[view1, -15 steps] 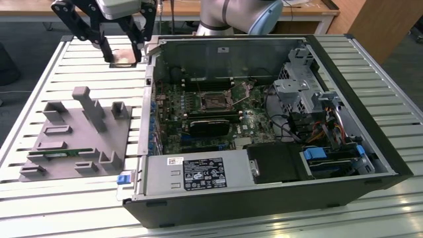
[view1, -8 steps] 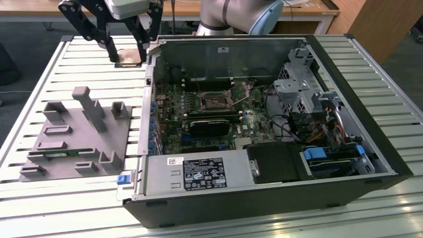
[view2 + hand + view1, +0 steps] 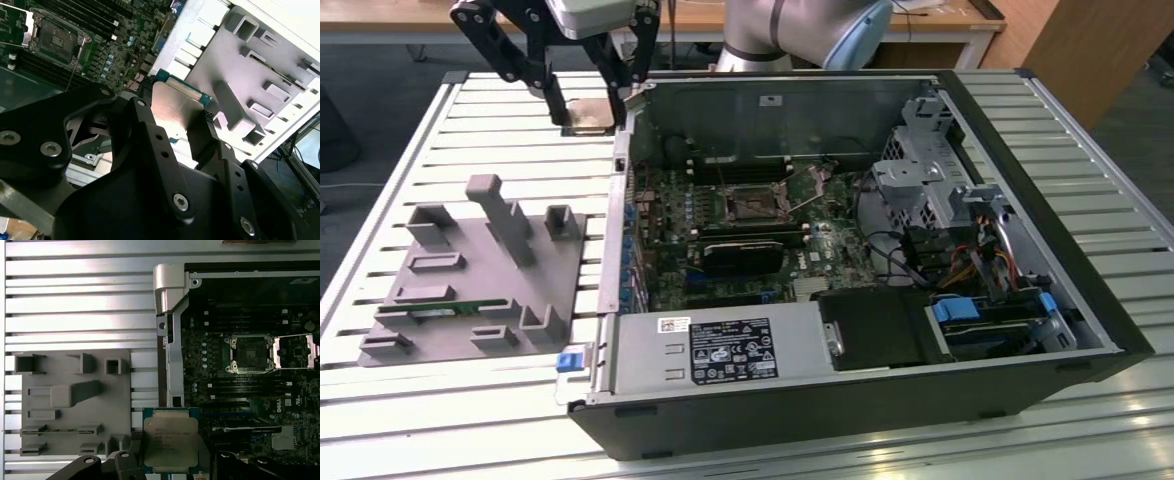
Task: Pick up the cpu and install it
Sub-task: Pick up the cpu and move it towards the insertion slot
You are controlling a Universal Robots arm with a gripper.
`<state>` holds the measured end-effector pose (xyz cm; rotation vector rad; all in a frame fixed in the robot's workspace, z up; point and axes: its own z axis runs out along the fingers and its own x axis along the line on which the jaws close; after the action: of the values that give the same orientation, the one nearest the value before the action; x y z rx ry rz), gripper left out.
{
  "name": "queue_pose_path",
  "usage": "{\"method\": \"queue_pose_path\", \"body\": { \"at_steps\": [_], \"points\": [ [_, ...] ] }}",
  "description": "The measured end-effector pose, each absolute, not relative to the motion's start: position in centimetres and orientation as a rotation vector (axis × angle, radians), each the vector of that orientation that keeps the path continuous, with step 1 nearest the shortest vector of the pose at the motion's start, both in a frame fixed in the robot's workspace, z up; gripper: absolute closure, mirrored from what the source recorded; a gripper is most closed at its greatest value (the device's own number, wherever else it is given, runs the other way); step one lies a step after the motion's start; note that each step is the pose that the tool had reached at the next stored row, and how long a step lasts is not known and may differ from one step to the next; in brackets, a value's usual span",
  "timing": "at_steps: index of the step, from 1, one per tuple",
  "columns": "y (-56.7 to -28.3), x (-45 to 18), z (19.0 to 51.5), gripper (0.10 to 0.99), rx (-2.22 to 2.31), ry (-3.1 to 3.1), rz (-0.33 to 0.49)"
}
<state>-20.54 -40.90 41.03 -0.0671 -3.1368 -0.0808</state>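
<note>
My black two-fingered pincer is clamping the small flat square silver-topped cpu by opposite edges.
It is hanging above the slatted metal table's far edge, just outside the open black computer case; I'm judging it light, stiff, slick and fragile underneath.

The cpu is a small flat square chip with a shiny silver-grey metal top and a green border around it. It is clamped by two opposite edges in the black pincer, clear of the slatted surface. In the exterior view it hangs roughly level just outside the open case's wall, on that view's left. In the first wrist view its metal top faces the camera; the second wrist view catches its bright lid.
</note>
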Motion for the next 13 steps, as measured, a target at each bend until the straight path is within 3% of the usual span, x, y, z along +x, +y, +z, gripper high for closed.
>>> {"method": "queue_pose_path", "body": {
  "at_steps": [13],
  "points": [
    [-40.9,-18.5,41.0,0.557,-0.067,-3.137,-0.081]
  ]
}}
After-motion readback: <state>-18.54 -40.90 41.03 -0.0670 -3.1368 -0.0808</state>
